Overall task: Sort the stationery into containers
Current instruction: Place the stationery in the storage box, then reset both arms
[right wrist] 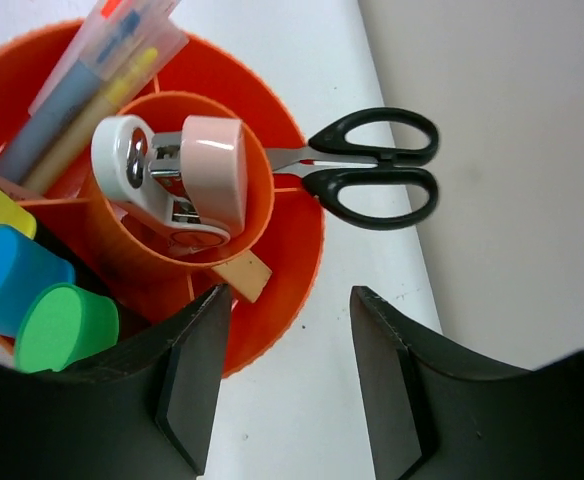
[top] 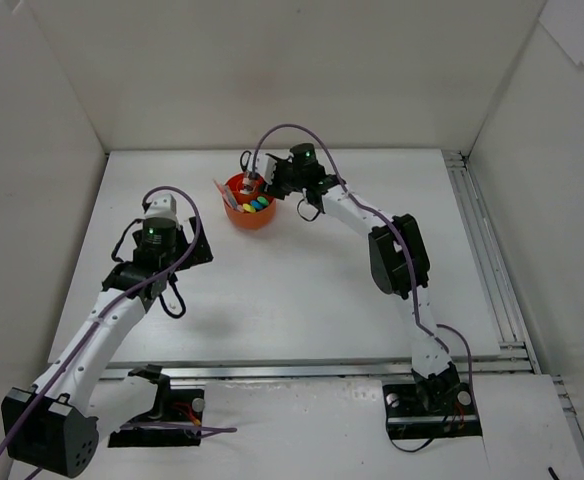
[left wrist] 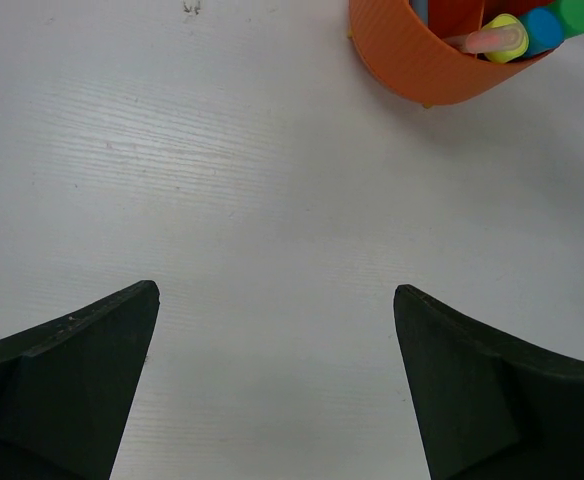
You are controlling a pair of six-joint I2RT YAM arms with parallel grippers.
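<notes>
The orange organiser point(top: 250, 212) is sitting toward the far side of the table point(top: 302, 300), a little left of centre. The right gripper point(right wrist: 284, 300) is hanging directly over its rim with its jaws standing apart and nothing between them. I am reading this as the letting-go end of a drop rather than a reach for something new.

Every item I can make out is sitting in the organiser. A pink and white stapler point(right wrist: 187, 180) is lying tilted in the central cup. The yellow, blue and green highlighters point(right wrist: 32, 300) are standing in a ring compartment, and the pens point(right wrist: 102, 60) are leaning in another. The scissors point(right wrist: 372, 170) are resting with their blades inside and their black handles poking out past the far rim over the table.

The left gripper point(left wrist: 275, 290) is hovering over bare table on the near left, with its jaws spread wide and empty.

Sorting is looking close to finished. The next move is calling for the right arm to rise straight up before swinging away, so its fingers are not catching the stapler or the overhanging scissors, which could tip out.
</notes>
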